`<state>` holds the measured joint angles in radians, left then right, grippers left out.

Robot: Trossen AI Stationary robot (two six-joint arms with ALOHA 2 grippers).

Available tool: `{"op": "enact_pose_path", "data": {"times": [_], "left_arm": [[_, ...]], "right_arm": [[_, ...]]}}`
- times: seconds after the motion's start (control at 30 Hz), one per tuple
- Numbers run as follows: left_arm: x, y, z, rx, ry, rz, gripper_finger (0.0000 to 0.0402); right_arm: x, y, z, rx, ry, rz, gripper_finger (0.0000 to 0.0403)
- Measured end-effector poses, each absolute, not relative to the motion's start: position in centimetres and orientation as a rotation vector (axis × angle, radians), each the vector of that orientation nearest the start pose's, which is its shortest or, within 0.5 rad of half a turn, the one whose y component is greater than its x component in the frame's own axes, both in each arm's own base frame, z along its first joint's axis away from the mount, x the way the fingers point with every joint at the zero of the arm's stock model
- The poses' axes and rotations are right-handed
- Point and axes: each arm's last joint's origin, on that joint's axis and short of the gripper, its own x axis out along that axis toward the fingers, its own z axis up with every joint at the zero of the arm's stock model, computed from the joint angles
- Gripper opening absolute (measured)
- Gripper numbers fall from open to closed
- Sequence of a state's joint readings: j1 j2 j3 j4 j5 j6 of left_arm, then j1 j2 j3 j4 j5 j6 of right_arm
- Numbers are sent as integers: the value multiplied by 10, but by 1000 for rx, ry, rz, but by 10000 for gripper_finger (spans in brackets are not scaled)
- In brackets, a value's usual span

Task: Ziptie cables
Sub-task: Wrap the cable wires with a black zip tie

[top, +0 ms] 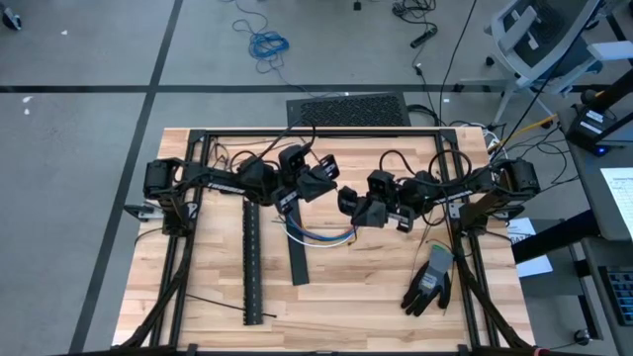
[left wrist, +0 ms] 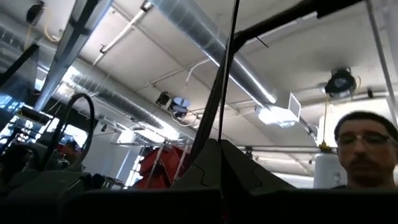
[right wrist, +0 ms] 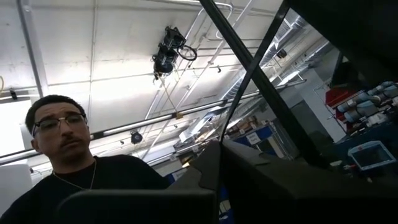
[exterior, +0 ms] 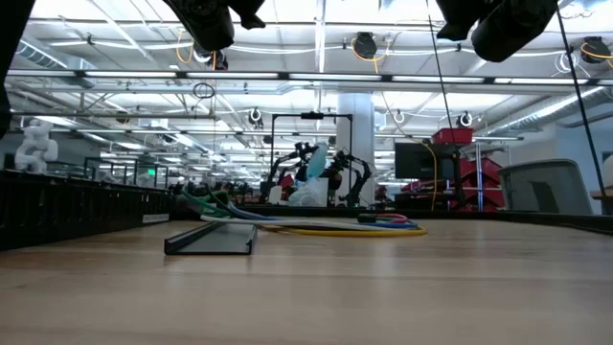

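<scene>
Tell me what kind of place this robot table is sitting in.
Probably a robotics lab or industrial workshop: exposed ceiling ducts, rows of strip lights over more workbenches, and another robot arm rig in the background.

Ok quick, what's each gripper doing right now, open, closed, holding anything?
Left gripper: closed on a thin black strip, raised above the table.
Right gripper: closed on a thin black strip, also raised.

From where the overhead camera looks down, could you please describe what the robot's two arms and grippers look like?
Both arms are black and jointed, with black cables looping over them. The left gripper and right gripper are blocky, dark two-finger units; the right arm carries a small white label near its wrist.
</scene>
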<state>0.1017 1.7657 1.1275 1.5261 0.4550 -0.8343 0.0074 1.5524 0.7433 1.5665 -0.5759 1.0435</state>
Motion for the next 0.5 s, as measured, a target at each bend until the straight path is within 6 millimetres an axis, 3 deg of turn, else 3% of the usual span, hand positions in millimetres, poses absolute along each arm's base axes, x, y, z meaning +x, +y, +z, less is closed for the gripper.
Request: {"op": "enact_pose_path", "data": {"times": [0.17, 0.5], "left_arm": [[358, 38, 343, -595, -683, -617, 22], [309, 75, 395, -340, -959, -388, 132]], "right_arm": [[294, 19, 294, 751, -342, 898, 0], [297, 21, 289, 773, -231, 927, 0]]}}
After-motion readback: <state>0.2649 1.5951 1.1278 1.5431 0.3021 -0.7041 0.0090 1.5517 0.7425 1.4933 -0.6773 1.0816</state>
